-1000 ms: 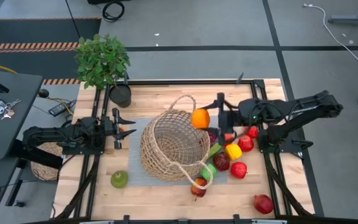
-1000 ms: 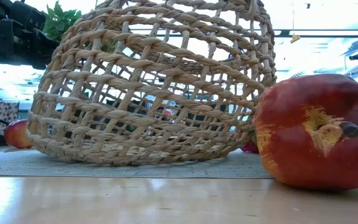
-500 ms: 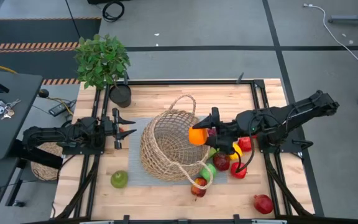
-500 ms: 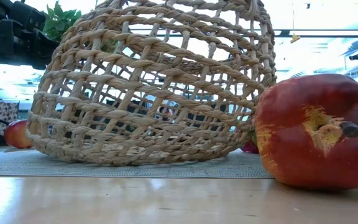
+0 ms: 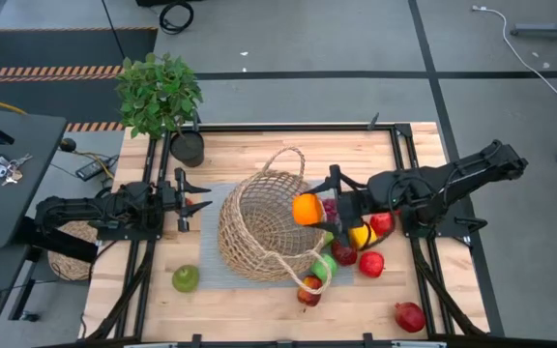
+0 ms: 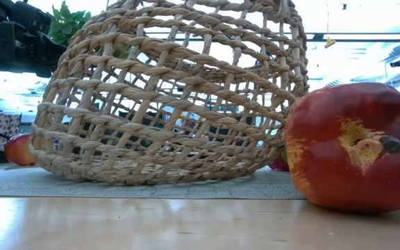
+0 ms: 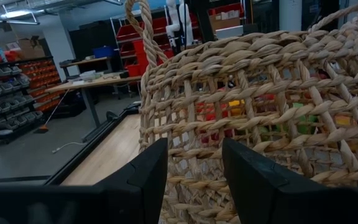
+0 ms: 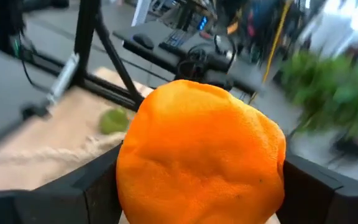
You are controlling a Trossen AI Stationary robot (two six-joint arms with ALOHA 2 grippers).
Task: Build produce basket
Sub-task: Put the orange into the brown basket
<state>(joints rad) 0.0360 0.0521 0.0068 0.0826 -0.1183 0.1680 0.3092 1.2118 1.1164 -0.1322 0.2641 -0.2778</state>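
1. Standing upright at the centre of the high view, the basket (image 5: 269, 227) rests on a grey mat (image 5: 216, 271) on the wooden surface (image 5: 249, 309).
2. Right pincer (image 5: 309, 210) grasps an orange (image 5: 307, 209) at the basket's right rim.
3. Other produce (image 5: 356, 246) clusters just right of the basket; a green apple (image 5: 185, 278) lies lower left, a pomegranate (image 5: 409, 315) lower right.
4. Left pincer (image 5: 199, 195), partly open and empty, waits left of the basket.
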